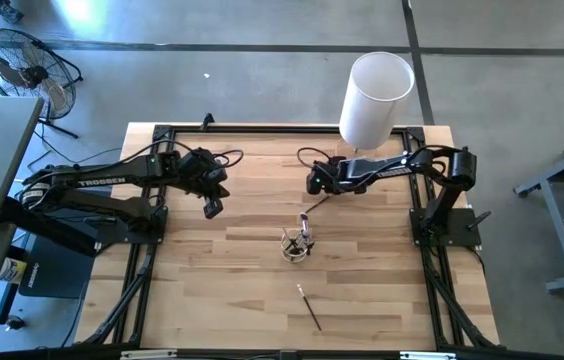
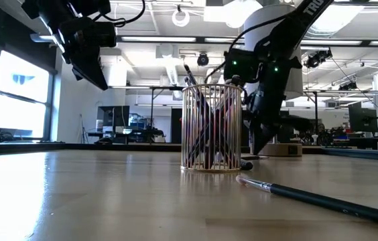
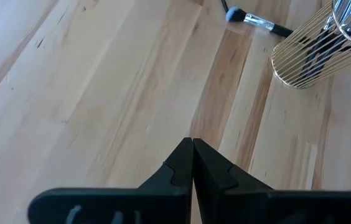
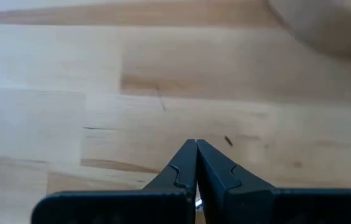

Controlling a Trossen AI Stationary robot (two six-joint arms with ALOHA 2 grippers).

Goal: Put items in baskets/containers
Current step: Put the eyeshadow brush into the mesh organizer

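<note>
While its fingers (image 3: 191, 163) press flat together with nothing between them, the left gripper (image 1: 212, 207) hangs above the wooden table (image 1: 222, 290), apart from the brushes. Ahead of it and toward the table's middle stands the wire cup (image 1: 296, 245), a round holder of thin gold bars with several makeup brushes (image 2: 206, 127) upright inside. A loose brush (image 1: 309, 306) lies flat on the table nearer the front edge, beyond the cup. The right gripper (image 1: 314, 185) sits low by the table behind the cup, jaws closed on nothing, near a dark-handled brush (image 1: 319, 202) that slants from its tip toward the cup. A tall white cylinder (image 1: 374, 98) stands behind the right arm.
</note>
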